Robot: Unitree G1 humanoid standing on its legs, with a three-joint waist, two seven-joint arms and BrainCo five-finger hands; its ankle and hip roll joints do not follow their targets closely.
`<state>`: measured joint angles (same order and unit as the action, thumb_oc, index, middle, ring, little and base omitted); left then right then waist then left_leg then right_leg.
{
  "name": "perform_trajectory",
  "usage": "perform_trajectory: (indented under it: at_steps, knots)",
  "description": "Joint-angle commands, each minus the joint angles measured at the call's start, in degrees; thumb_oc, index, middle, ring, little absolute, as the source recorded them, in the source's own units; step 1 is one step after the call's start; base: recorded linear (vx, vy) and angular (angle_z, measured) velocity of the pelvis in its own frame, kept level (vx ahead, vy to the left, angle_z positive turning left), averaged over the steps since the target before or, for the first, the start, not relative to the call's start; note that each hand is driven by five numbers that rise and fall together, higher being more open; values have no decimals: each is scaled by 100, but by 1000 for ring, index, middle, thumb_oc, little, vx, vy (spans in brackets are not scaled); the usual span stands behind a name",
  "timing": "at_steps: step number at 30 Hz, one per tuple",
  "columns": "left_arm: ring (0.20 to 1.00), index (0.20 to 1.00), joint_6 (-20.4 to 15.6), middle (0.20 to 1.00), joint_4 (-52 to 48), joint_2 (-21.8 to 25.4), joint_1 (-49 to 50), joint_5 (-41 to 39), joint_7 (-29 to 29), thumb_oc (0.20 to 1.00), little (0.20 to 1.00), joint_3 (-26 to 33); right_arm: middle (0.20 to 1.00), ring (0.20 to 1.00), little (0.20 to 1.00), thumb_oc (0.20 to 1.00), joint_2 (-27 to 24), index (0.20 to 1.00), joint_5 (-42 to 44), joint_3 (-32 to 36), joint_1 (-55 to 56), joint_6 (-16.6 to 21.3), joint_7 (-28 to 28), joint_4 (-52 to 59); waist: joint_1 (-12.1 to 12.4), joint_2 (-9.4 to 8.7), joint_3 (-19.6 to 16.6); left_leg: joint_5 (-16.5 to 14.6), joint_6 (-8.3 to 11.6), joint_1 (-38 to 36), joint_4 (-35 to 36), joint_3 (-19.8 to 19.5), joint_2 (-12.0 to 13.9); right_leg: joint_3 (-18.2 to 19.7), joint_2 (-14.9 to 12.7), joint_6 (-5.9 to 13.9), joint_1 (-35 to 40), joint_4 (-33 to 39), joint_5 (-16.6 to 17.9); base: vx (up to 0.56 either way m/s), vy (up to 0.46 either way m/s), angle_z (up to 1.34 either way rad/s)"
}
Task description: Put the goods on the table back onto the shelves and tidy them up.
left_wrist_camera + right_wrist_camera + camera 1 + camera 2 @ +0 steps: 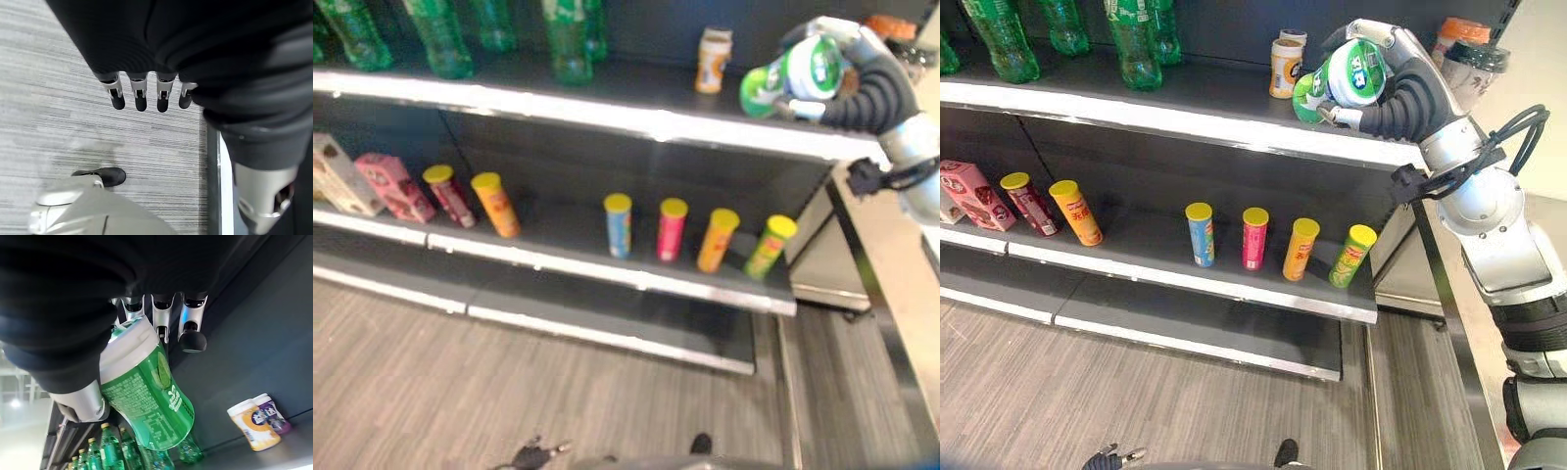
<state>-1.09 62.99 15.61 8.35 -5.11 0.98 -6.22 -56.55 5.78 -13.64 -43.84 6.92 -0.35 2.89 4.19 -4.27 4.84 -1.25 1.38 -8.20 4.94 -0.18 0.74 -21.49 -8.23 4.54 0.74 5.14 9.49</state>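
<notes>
Your right hand (1400, 93) is up at the right end of the top shelf (1185, 122), fingers and thumb curled round a green tub (1347, 76) with a white lid. The tub is tilted, held over the shelf; you cannot tell if it touches the board. Just beside it stands an orange bottle (1285, 67), with a purple-labelled one (274, 415) next to that in the right wrist view. Green bottles (1136, 44) line the same shelf toward your left.

Your left hand (142, 93) hangs over the floor (460, 382), fingers straight and apart, holding nothing.

The middle shelf (1175, 279) is a dark board with a white front edge. Four yellow-capped tubes stand well spaced on its right half: blue (1200, 235), pink (1254, 238), orange (1300, 249) and green (1351, 256). Further left stand a second orange tube (1075, 211) and a dark red tube (1030, 204), then a pink box (971, 194).

The floor is grey wood-grain plank. A pale counter (1449, 274) stands past the shelves' right end.
</notes>
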Motion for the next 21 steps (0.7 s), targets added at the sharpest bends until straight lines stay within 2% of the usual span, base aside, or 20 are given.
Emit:
perform_trajectory:
  at_steps: [1,3,9,16,21]
  knots:
    - [1000,1000,-55,1000,53,258,-221,-33,7,1000,1000,-143,200,200,200,200,-100,200,427,-546,-805,24,-16,-557,323,-73,-277,31,438,310,6,461,100,-232,-320,515,417,-22,-476,29,-82,16]
    - [1000,1000,-65,1000,24,337,-226,-138,-33,1000,1000,-205,200,200,200,200,-87,200,585,-1229,-1526,-57,86,-1479,465,-124,-298,68,503,315,6,444,139,-384,-303,490,507,-14,-529,33,-80,18]
    - [1000,1000,-92,1000,114,437,-262,-239,-67,1000,1000,-355,200,200,200,200,157,200,674,-2123,-2556,-204,201,-3393,686,-191,-322,146,600,358,6,349,230,-597,-230,431,604,-14,-619,20,-56,29]
    - [1000,1000,-138,1000,225,459,-307,-280,-68,1000,1000,-411,200,200,200,200,383,200,559,-2665,-3157,-294,383,-4532,810,-248,-307,198,657,399,6,278,269,-706,-180,402,635,-14,-668,9,-38,16]
    - [1000,1000,-158,1000,258,470,-360,-295,-106,1000,1000,-444,200,200,200,200,423,200,675,-2963,-3387,-373,631,-4916,835,-300,-314,231,707,443,6,235,311,-778,-132,375,645,-14,-709,6,-30,10]
